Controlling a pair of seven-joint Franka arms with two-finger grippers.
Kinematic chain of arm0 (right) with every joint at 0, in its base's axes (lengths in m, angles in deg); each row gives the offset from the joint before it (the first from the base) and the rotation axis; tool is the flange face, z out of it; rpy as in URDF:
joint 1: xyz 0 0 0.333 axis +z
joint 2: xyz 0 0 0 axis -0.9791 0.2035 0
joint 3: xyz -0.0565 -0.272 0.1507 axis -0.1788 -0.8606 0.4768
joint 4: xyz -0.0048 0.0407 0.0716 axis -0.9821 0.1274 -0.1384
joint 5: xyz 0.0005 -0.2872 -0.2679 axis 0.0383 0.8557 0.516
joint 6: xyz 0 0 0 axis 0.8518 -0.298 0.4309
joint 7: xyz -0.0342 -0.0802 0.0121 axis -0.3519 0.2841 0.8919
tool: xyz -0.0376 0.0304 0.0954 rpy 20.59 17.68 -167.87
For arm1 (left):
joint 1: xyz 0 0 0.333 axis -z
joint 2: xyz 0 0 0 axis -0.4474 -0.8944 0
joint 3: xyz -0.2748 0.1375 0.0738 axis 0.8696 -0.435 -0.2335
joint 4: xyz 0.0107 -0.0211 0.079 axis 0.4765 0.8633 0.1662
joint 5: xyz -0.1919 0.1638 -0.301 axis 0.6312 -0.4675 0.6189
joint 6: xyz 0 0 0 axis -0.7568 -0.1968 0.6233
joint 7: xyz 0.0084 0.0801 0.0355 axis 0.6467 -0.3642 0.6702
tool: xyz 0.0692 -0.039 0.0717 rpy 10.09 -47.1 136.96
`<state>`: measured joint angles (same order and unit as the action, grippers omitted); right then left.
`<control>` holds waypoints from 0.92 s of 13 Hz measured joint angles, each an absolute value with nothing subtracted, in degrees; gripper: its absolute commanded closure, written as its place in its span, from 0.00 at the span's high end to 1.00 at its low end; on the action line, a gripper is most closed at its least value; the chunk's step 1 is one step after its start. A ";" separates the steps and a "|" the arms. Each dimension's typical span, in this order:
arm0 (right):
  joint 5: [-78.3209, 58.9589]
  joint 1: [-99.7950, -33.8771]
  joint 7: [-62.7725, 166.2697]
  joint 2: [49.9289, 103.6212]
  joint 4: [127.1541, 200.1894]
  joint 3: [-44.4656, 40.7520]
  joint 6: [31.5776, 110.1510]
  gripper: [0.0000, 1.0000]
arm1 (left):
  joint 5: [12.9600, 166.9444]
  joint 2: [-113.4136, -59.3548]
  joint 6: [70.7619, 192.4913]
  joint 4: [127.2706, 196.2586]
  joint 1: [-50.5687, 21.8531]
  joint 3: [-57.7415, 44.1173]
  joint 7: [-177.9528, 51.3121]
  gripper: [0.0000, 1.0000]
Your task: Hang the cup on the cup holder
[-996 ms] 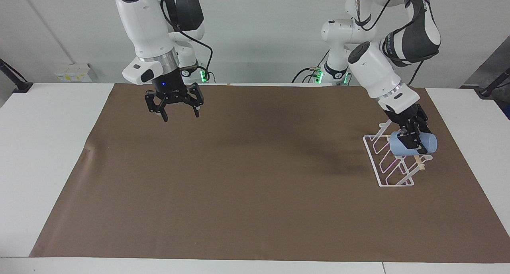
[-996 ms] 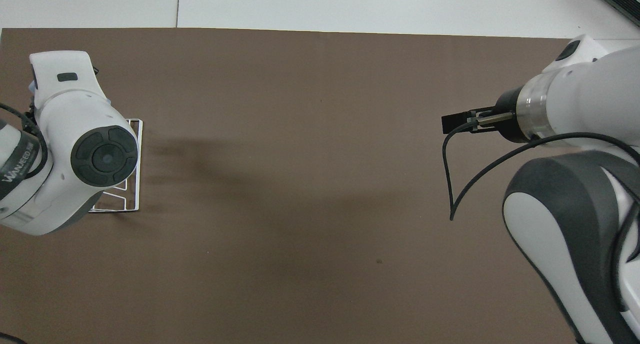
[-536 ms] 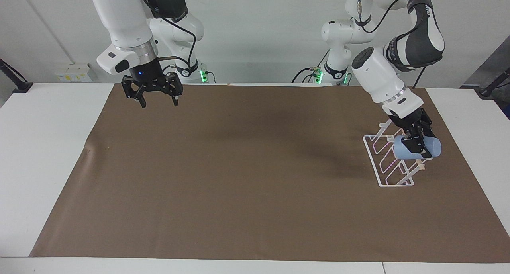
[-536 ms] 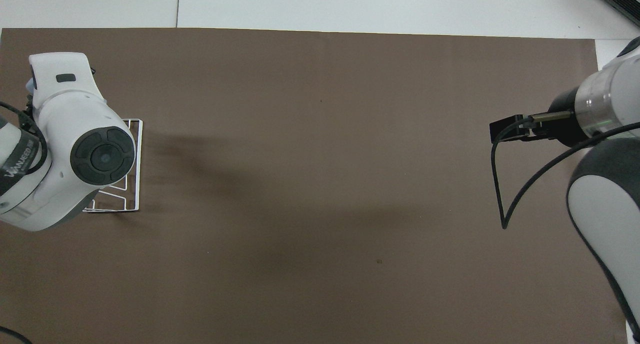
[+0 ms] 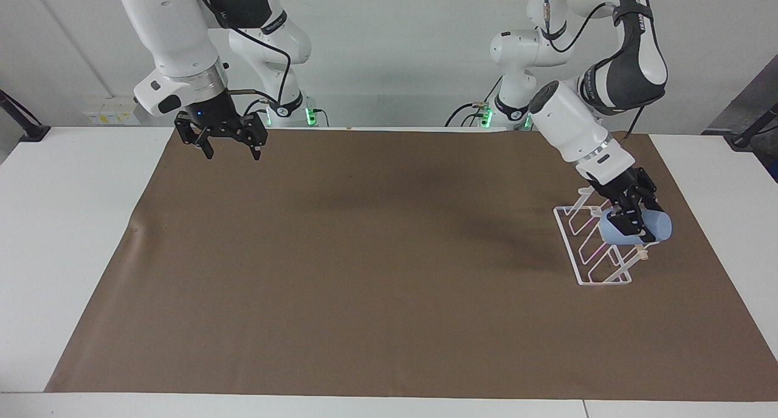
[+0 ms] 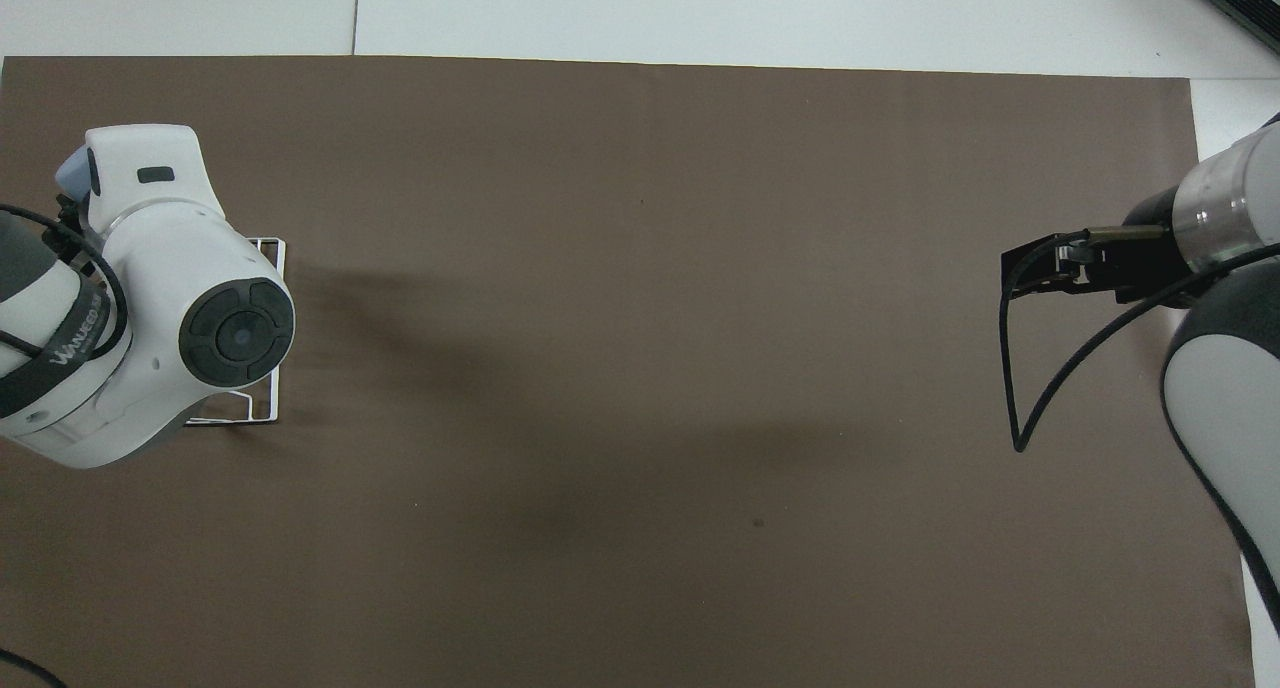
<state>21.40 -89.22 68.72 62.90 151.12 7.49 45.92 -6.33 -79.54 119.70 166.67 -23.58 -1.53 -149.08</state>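
With left jaws (image 5: 632,223) clamped on the cup (image 5: 653,228), lower slowly onto a prong of the holder (image 5: 586,248); keep right jaws (image 5: 228,150) apart, waiting.

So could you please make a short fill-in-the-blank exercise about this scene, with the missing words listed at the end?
1. The left gripper is shut on the light-blue ____.
2. The cup is held lying on its side over the white wire ____.
3. The cup holder stands on the ____ mat, toward the left arm's end of the table.
4. The right gripper hangs over the mat with its fingers ____ and holds nothing.

Missing words: cup; cup holder; brown; open
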 measured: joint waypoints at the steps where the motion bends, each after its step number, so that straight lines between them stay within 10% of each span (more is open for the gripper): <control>1: 21.40 -89.37 68.93 62.88 151.52 7.47 45.92 1.00 | -6.83 -79.54 119.70 166.85 -23.58 -1.53 -149.31 0.00; 12: 21.12 -94.14 66.04 60.21 158.18 7.45 45.96 1.00 | -13.47 -79.55 119.70 170.23 -23.57 -1.32 -156.98 0.00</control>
<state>21.12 -94.14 66.04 60.21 158.18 7.45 45.96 -13.47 -79.55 119.70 170.23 -23.57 -1.32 -156.98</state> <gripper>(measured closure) 0.000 0.291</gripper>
